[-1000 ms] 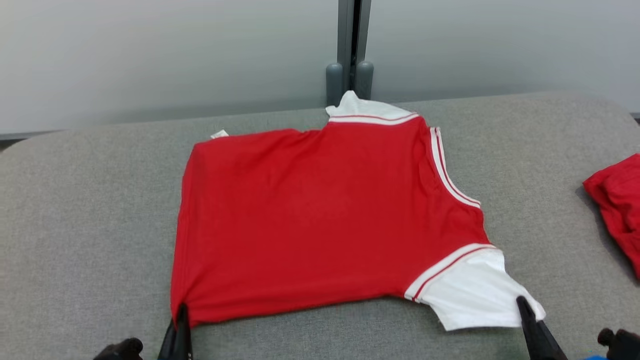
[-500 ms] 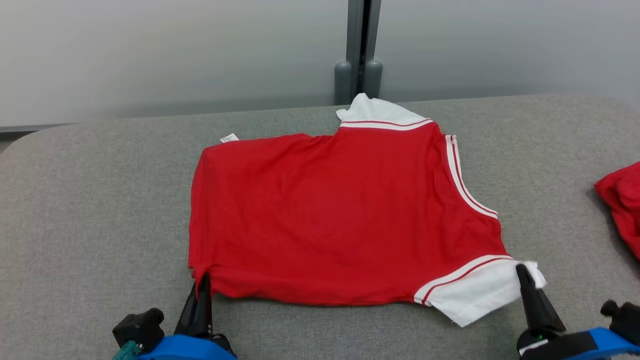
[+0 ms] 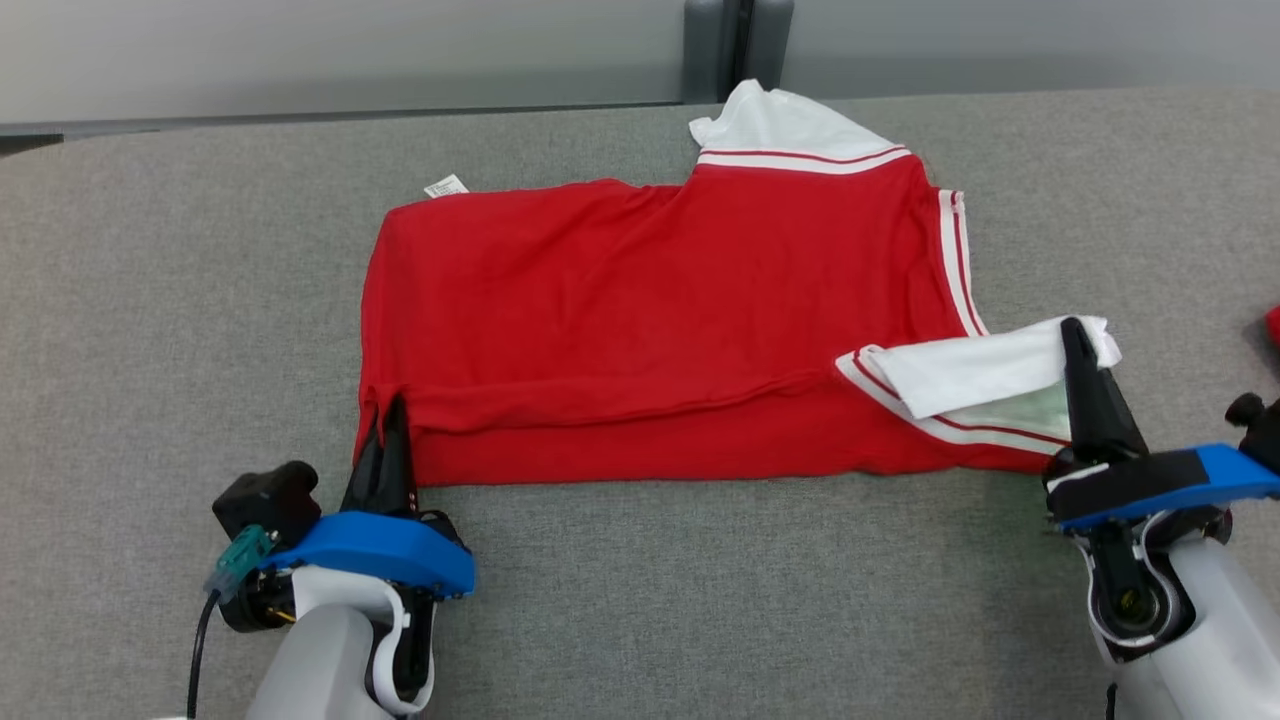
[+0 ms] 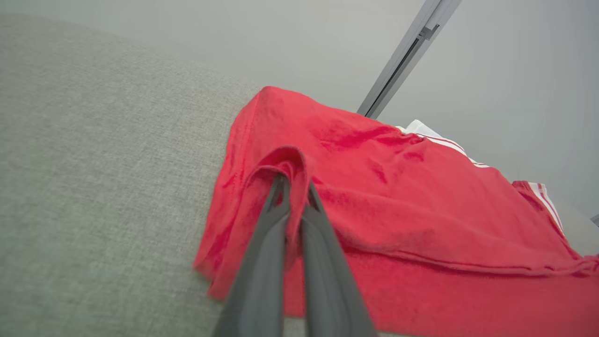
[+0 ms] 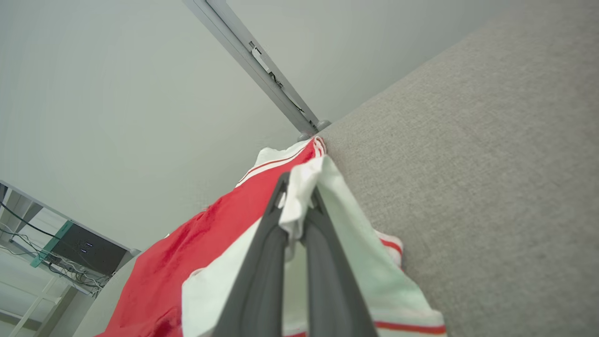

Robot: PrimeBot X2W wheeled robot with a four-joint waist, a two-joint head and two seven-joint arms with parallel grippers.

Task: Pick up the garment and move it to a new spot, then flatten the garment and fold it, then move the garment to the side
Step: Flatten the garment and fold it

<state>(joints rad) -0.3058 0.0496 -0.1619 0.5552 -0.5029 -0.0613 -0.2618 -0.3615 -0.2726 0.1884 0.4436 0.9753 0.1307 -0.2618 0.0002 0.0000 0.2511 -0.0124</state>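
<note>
Head view: left end effector point(image 3: 388, 418), right end effector point(image 3: 1076, 340) clenched on garment point(image 3: 650, 290); carry evenly toward 12 o'clock.

Matt knit garment point(image 3: 640, 290) (red) on coarse-woven table point(image 3: 150, 300).

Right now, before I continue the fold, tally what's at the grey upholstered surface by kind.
Red knit shirt with white striped sleeves: 1
Red item at the right edge, mostly cut off: 1
Left end effector and right end effector, dark-fingered, shut on the shirt: 2
Total: 4
</note>
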